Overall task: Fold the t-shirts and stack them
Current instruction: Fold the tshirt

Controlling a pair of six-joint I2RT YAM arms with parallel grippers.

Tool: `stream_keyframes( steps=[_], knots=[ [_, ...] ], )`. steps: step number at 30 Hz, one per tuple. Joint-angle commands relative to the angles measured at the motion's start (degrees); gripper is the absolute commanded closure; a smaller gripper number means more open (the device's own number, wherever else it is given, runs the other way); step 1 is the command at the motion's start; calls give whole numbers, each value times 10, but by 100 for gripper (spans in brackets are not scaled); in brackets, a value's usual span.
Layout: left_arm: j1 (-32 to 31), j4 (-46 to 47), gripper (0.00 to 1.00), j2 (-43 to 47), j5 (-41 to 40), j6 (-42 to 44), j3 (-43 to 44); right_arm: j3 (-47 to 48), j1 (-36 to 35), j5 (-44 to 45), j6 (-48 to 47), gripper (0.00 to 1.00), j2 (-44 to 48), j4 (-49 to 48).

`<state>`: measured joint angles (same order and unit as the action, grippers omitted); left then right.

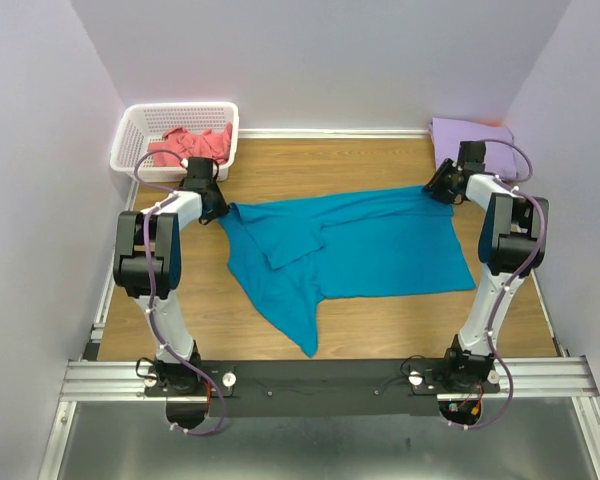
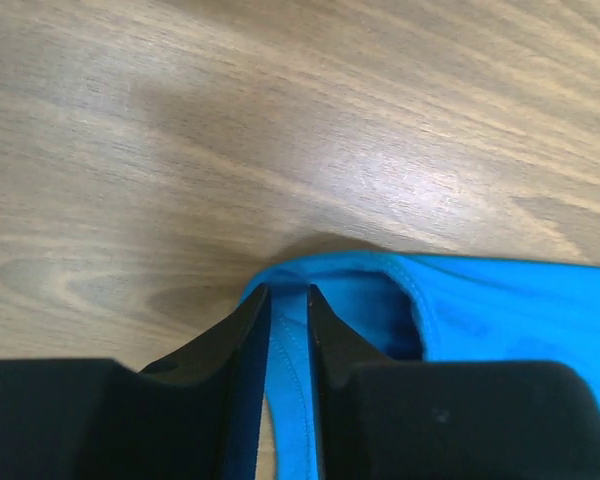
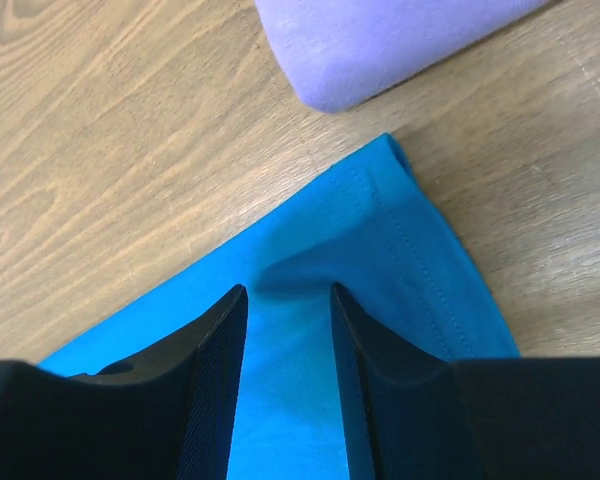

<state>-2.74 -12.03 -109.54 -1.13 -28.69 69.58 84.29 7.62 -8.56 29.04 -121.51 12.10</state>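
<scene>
Three shirts on show. Underneath, a broad wood-grain table [image 1: 380, 330], with bare boards open on the near side of the teal-blue t-shirt [image 1: 380, 250] and along its far edge. Soft matte teal knit, spread wide, left part folded over itself, one pointed tail trailing nearward. Beyond its far-left corner, a white plastic lattice basket [image 1: 130, 140] with a crumpled coral-pink t-shirt [image 1: 192, 146] inside. Just past its far-right corner, a folded pale lavender t-shirt [image 1: 465, 133], rounded edge near the teal hem but not touching. At the teal's left corner, left gripper [image 2: 288, 292], black fingers nearly together, pinching the stitched hem. At the right corner, right gripper [image 3: 288, 290], slightly wider, parted over the cloth.
</scene>
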Motion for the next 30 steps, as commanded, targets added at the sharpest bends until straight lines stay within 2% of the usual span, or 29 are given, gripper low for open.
stream_keyframes(
  steps=[1, 3, 4, 7, 13, 16, 19, 20, 26, 30],
  knots=[
    [4, -12, 67, 18, 2, -6, 1, -10, 3, 20, -36, 53, 9, 29],
    [2, -9, 59, 76, 7, -14, -20, -24, -9, 34, -53, 53, 49, 29],
    [0, -10, 58, 77, 9, -14, -29, -30, -13, 39, -59, 53, 65, 29],
    [-12, -12, 52, 162, 8, -15, -64, -58, -23, 47, -63, 53, 121, 30],
    [-48, -20, 51, 251, 35, -16, -143, -119, -56, 23, -51, 53, 199, 40],
    [-97, -31, 51, 301, 28, -23, -181, -155, -90, 30, -48, 53, 237, 66],
    [-118, -48, 48, 334, 35, -42, -227, -198, -97, 40, -32, 53, 272, 80],
    [-125, -55, 48, 360, 38, -48, -253, -238, -98, 69, -29, 53, 299, 92],
    [-140, -122, 45, 456, 31, -54, -313, -294, -97, 143, -28, 52, 384, 179],
    [-151, -182, 45, 494, 33, -77, -329, -316, -98, 157, -25, 51, 423, 216]
  ],
)
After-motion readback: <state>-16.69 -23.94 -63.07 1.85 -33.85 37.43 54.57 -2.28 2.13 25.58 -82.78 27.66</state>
